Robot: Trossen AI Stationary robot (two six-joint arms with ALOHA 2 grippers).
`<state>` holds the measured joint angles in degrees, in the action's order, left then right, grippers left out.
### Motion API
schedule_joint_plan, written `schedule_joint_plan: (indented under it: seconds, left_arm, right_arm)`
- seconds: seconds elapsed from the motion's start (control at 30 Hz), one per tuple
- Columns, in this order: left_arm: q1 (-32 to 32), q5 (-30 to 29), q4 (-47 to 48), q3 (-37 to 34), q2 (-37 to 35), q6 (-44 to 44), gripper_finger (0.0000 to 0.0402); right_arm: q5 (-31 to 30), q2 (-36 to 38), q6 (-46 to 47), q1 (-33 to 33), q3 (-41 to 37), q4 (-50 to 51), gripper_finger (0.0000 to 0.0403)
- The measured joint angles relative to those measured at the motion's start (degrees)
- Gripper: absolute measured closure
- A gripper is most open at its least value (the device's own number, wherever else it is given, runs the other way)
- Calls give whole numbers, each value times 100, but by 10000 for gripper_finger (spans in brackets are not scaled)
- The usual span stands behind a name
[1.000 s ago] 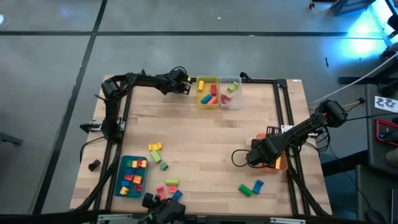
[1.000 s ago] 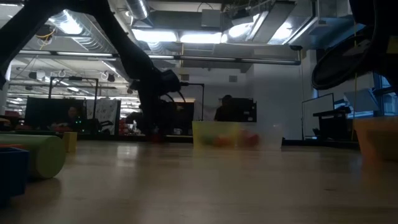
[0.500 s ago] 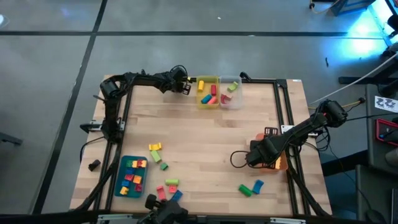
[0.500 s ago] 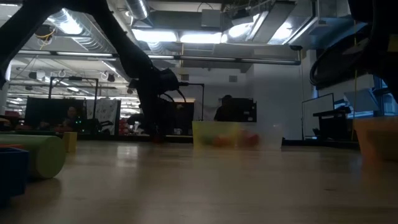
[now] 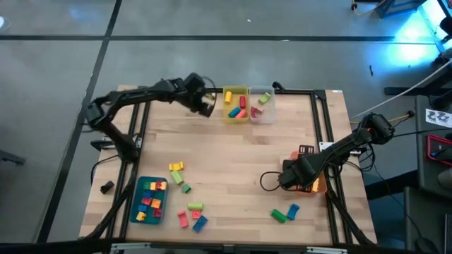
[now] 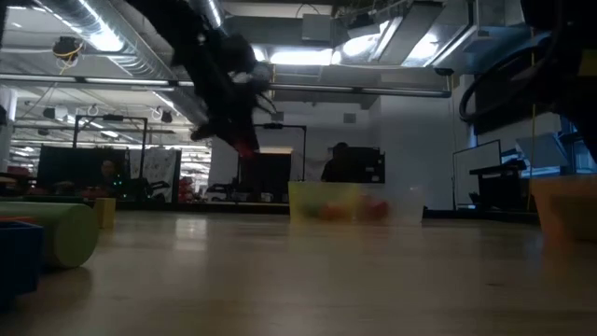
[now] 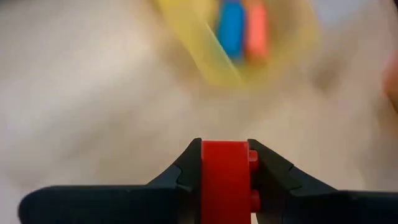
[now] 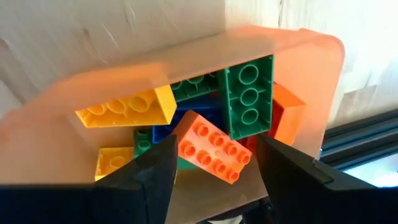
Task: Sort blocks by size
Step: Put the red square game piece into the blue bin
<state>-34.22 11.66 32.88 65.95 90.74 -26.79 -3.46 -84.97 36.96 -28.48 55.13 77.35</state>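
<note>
My left gripper (image 5: 205,106) hangs above the table's far left part, just left of the yellow bin (image 5: 236,104), and is shut on a red block (image 7: 224,180); the low view shows it well above the table (image 6: 244,146). My right gripper (image 8: 214,180) stands open over the orange bin (image 8: 205,68) at the table's right edge (image 5: 305,182), which holds yellow, green, orange and blue blocks. Loose blocks lie near the front left (image 5: 176,167) and front right (image 5: 285,212). More blocks fill the teal bin (image 5: 150,200). My left gripper pinches the red block between its two fingers, one on each of two opposite sides (image 7: 205,171). The studs (image 7: 252,163) face one finger. The fingers slant down from the table's left. The block is lifted clear of the table.
A clear bin (image 5: 262,104) with a few blocks stands right of the yellow bin at the far edge. A green cylinder (image 6: 63,231) lies close to the low camera. Black frame rails run along the table's left and right edges (image 5: 326,127). The table's middle is bare wood (image 5: 233,159).
My left gripper has risen from the table beside the yellow bin, most of it in the last half second, and has tipped to a flatter slant. The red block has come up with it, clear of the table. My right gripper has kept still.
</note>
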Motion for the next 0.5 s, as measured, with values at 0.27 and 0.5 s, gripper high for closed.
schedule_joint_plan:
  seconds: [0.27,0.5]
  left_arm:
    - [1601,607,2662,2,-1322,-909,326]
    - [3463,593,3682,0,-1584,-2649,326]
  right_arm:
    - [-2,0,1,-1,0,-190,187]
    - [0,0,-1,-1,0,-550,187]
